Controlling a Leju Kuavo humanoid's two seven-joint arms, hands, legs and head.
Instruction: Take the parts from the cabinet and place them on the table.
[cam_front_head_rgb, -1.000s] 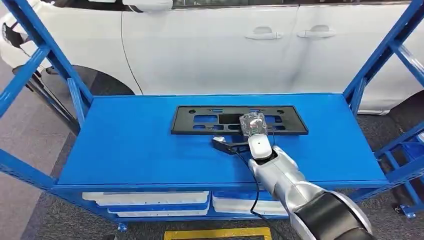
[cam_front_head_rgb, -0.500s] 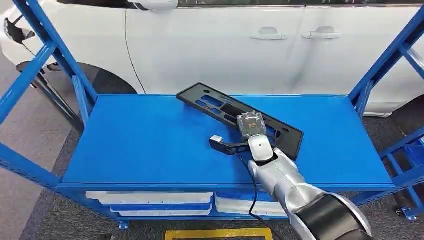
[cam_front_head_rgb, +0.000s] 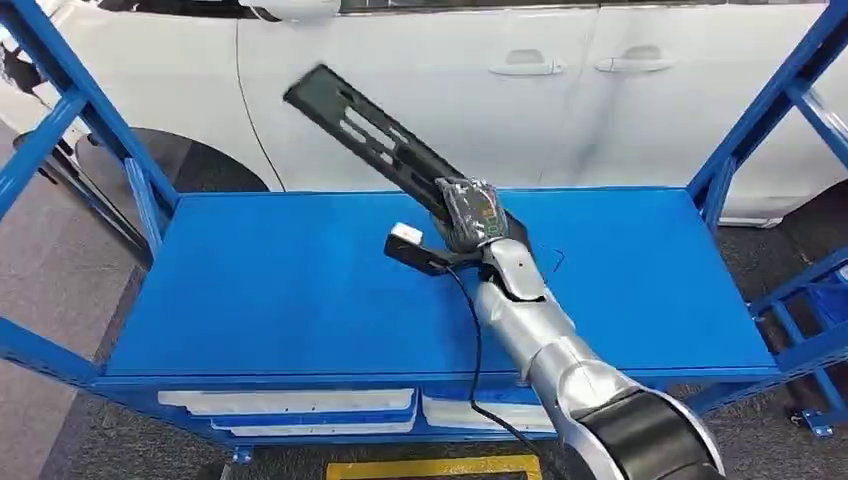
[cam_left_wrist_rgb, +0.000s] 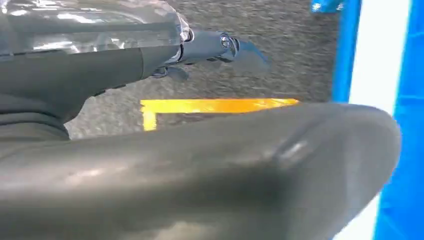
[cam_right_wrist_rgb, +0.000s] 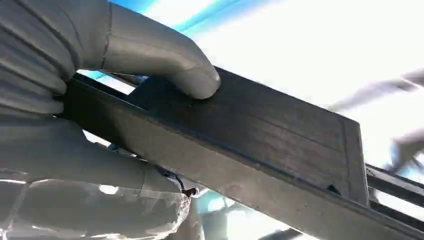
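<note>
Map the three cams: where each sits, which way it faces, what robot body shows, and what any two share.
Head view: high on the body, facing forward and down at the blue shelf top and a white car; right arm and right hand lifting the black frame part.
Left wrist view: behind the left hand, facing the carpet floor and yellow tape.
Right wrist view: behind the right hand, thumb on the part.
Shared: head and right wrist both show the gripped part.
</note>
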